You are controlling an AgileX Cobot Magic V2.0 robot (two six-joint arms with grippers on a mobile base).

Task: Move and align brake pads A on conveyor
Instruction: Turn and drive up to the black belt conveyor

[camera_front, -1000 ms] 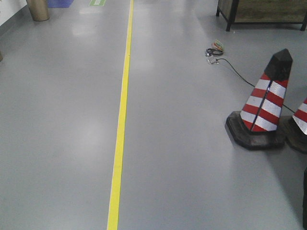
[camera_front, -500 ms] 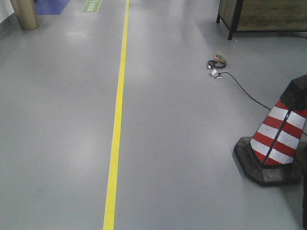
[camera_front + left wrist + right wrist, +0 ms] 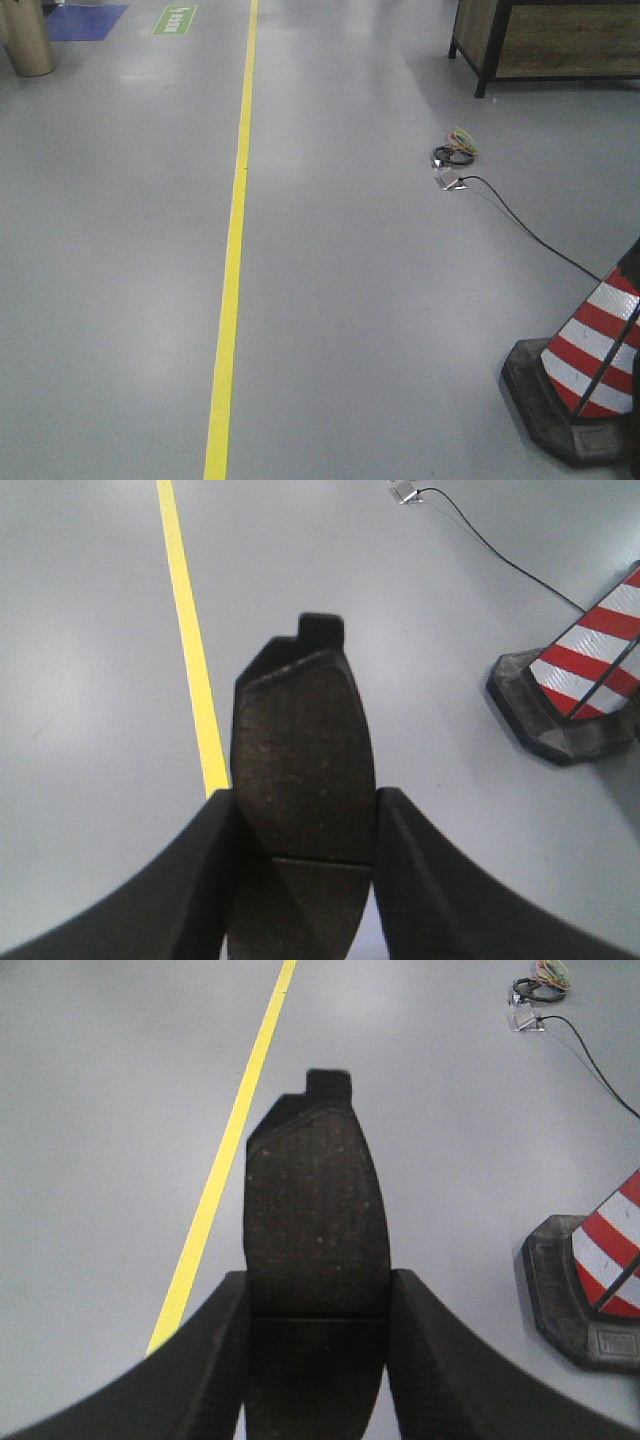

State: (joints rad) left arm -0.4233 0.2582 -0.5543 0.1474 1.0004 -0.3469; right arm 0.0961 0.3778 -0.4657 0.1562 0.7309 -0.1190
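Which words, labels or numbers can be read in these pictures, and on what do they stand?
Green floor sign, far end beside the yellow line: pale characters, too small and blurred to read.
Blue floor patch: no text visible.
Striped cone: only red and white bands, no text.
Brake pads in the left gripper and the right gripper: no marking legible.

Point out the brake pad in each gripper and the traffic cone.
Left brake pad (image 3: 303, 770), left wrist view: middle of its friction face.
Right brake pad (image 3: 315, 1220), right wrist view: middle of its friction face.
Traffic cone (image 3: 598, 360), front view: striped side.
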